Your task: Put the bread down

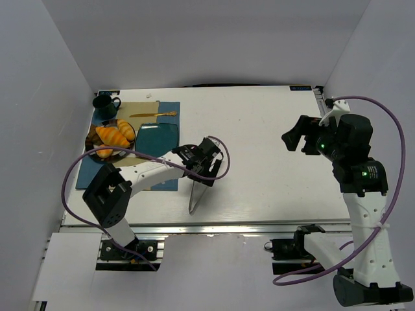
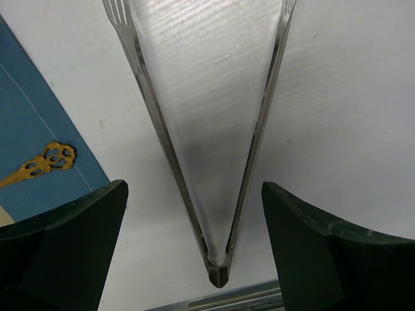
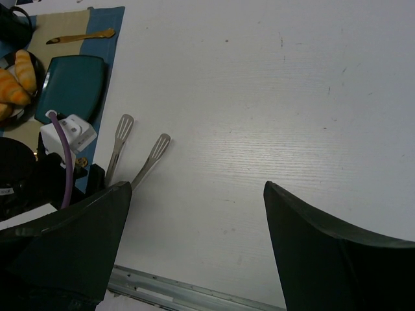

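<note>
Several golden-orange bread rolls (image 1: 113, 135) lie in a dark bowl (image 1: 93, 134) at the far left; they also show in the right wrist view (image 3: 15, 80). A teal plate (image 1: 157, 137) sits beside them on a blue mat (image 1: 170, 109), and it shows in the right wrist view too (image 3: 72, 85). My left gripper (image 1: 204, 170) is open and empty, held over metal tongs (image 1: 194, 197) whose hinge (image 2: 220, 272) lies between its fingers (image 2: 78, 233). My right gripper (image 1: 293, 137) is open and empty, raised over bare table at the right (image 3: 198, 188).
A gold knife (image 1: 154, 115) and a green mug (image 1: 104, 103) lie at the back of the mat. A gold fork handle (image 2: 40, 163) lies on the mat's near part. The table's front rail (image 1: 214, 227) runs just beyond the tongs' hinge. White walls enclose the table.
</note>
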